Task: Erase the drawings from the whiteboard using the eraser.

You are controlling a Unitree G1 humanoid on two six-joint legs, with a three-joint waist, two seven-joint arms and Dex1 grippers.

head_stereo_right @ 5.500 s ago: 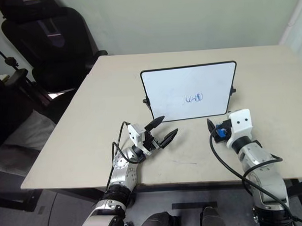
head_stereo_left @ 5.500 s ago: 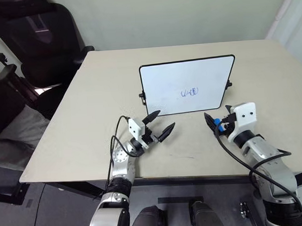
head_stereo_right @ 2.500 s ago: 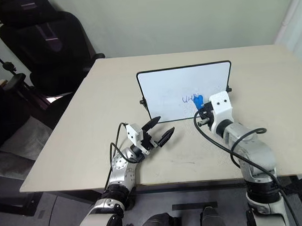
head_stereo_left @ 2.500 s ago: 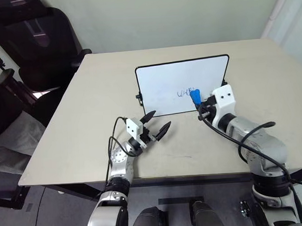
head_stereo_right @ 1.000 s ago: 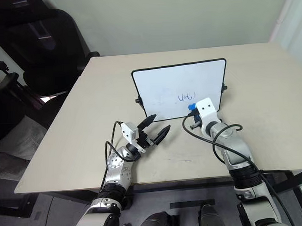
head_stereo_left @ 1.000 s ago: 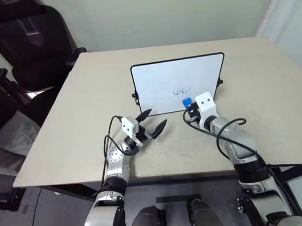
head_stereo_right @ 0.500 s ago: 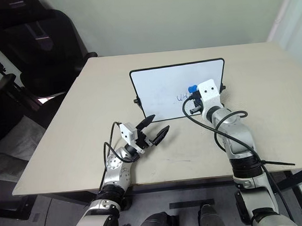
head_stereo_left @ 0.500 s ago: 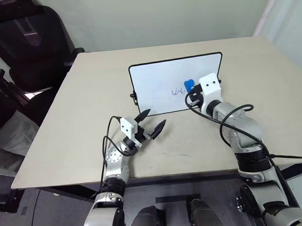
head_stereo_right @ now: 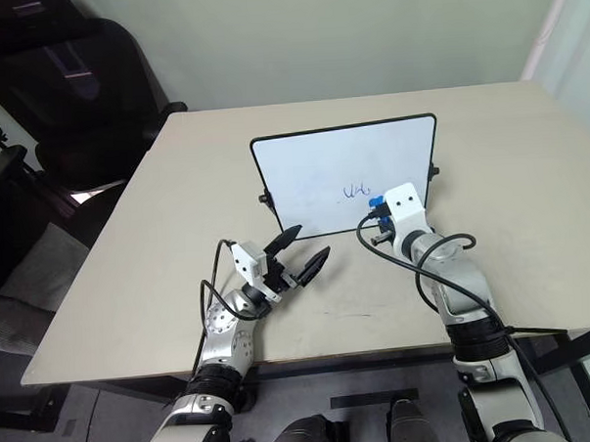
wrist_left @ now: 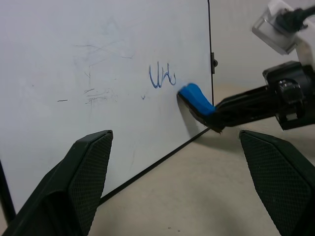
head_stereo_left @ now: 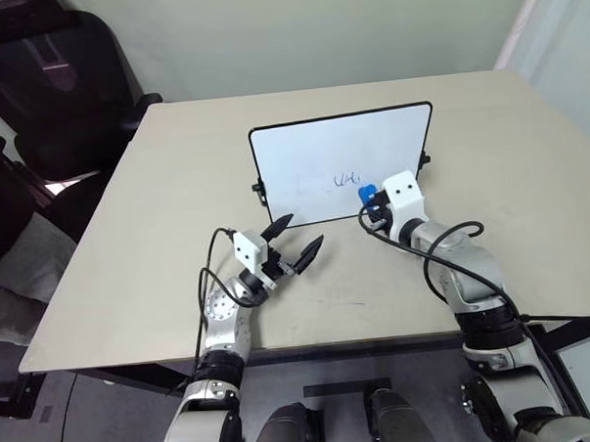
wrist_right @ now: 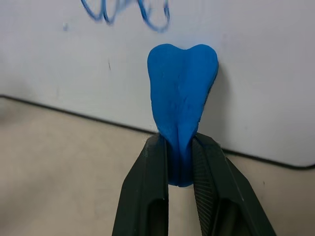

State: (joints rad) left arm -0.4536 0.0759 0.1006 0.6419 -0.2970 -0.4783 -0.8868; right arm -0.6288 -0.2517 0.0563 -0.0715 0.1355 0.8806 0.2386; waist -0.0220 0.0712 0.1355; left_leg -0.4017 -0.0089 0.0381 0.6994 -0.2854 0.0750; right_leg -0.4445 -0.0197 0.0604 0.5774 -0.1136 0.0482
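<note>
Blue soft eraser block [wrist_right: 181,115] was pinched tight in the right end effector [wrist_right: 180,162], its tip against the black-framed white whiteboard [head_stereo_left: 312,152] standing on the beige surface [head_stereo_left: 176,177], just beside the blue scribbled drawings [wrist_left: 162,77]. Wiping step in hand; next likely a swipe across the loops. Left end effector [head_stereo_left: 294,244] hung open, empty.
</note>
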